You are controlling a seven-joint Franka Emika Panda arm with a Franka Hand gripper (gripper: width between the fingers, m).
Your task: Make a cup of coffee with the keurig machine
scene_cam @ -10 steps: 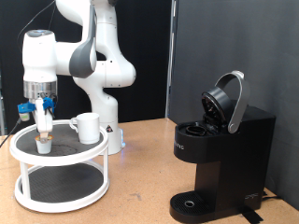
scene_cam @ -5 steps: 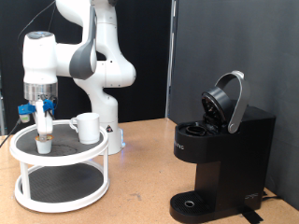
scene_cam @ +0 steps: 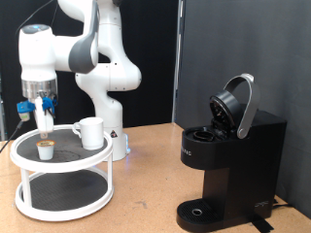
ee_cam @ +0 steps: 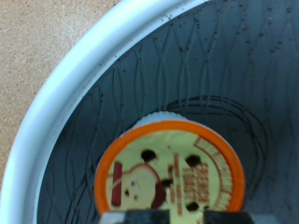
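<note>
My gripper (scene_cam: pixel 43 124) hangs above the top shelf of a white two-tier round stand (scene_cam: pixel 97 158) at the exterior view's left. Below it a small pod (scene_cam: pixel 45 148) with a tan top stands alone on the shelf, not held. The wrist view shows this pod (ee_cam: pixel 170 177) with an orange rim and a printed lid, on dark mesh inside the white rim (ee_cam: pixel 84 84). The white cup (scene_cam: pixel 90 132) stands on the same shelf, to the right of the pod. The black keurig machine (scene_cam: pixel 228 160) stands at the right with its lid (scene_cam: pixel 236 105) raised.
The arm's white base (scene_cam: pixel 115 136) stands behind the stand. The stand's lower shelf (scene_cam: pixel 63 189) is a dark mesh. A brown tabletop (scene_cam: pixel 146 194) lies between the stand and the machine. A dark panel stands behind the machine.
My gripper has risen from the pod's level to above it. The pod has stayed on the shelf. The cup and the machine have not moved.
</note>
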